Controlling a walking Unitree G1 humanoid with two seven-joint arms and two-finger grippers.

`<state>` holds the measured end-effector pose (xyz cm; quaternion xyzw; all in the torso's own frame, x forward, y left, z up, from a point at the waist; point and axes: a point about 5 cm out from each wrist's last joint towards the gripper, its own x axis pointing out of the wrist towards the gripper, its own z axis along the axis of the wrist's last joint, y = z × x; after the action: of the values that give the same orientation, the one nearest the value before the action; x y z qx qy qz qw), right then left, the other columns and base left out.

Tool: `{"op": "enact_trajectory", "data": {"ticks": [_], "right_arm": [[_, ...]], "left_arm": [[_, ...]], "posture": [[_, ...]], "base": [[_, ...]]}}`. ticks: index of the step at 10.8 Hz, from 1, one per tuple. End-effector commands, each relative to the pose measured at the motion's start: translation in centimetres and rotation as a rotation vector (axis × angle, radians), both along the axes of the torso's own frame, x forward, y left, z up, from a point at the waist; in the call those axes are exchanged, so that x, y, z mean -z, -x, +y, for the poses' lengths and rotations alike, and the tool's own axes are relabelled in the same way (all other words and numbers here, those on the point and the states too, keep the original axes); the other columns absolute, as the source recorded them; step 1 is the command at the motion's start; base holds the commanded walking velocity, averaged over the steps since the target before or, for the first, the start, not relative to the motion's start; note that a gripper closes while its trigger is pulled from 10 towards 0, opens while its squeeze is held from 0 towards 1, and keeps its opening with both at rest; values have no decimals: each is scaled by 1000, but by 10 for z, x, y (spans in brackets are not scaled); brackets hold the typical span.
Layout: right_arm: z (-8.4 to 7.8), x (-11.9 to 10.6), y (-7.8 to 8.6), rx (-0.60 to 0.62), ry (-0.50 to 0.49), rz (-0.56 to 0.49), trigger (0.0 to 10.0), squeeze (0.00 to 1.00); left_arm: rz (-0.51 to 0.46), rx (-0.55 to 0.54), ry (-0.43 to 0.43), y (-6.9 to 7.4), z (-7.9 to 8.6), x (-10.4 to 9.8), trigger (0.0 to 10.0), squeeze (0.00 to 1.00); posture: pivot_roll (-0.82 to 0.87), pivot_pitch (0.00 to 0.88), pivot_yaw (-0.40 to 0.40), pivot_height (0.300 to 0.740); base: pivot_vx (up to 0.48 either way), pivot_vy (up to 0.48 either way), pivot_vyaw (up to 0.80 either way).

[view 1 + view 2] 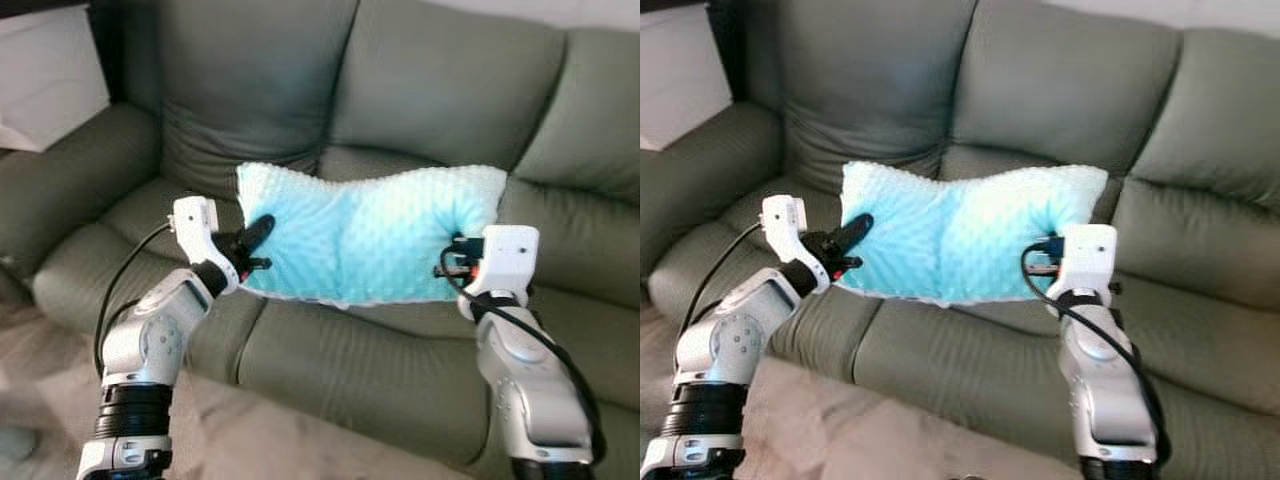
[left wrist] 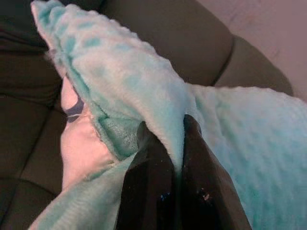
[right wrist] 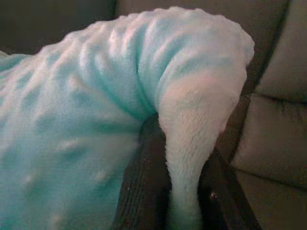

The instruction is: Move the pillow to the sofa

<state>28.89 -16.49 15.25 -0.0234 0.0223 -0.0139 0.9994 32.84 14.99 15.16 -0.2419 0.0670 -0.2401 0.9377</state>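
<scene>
Right now I am carrying the pillow stretched between both arms, held in the air just above the seat cushions of the sofa, in front of its backrest. My left end effector has its two black fingers pinched tight on a fold at the pillow's left edge; my right end effector is clamped the same way on a bunched corner at the pillow's right edge, fabric squeezed between its fingers. By my reckoning this is the last leg: the pillow is over the sofa but not yet resting on it. What the next move calls for, I think, is lowering both arms evenly until the pillow's underside settles on the seat, then parting both pairs of fingers and drawing back without dragging the soft fabric along.
</scene>
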Motion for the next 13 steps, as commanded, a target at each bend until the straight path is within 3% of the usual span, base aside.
{"op": "enact_trajectory", "data": {"ticks": [1, 3, 12, 13], "right_arm": [[0, -4, -1, 0, 7, -16, 10000, 0], [0, -4, -2, 1, 7, -12, 10000, 0], [2, -3, -1, 3, -6, -10, 10000, 0], [2, -3, -1, 0, -1, -13, 10000, 0]], "left_arm": [[-13, -11, 10, -1, 3, -4, 10000, 0], [-11, -15, 12, -2, 3, -4, 10000, 0], [21, -29, 18, -3, 7, -2, 10000, 0], [23, -28, 17, -3, 7, -2, 10000, 0]], "posture": [[-118, 75, -65, 740], [-118, 73, -65, 740], [-117, 82, -60, 740], [-118, 82, -60, 740]], "base": [[0, 0, 0], [0, 0, 0], [0, 0, -780], [0, 0, 0]]}}
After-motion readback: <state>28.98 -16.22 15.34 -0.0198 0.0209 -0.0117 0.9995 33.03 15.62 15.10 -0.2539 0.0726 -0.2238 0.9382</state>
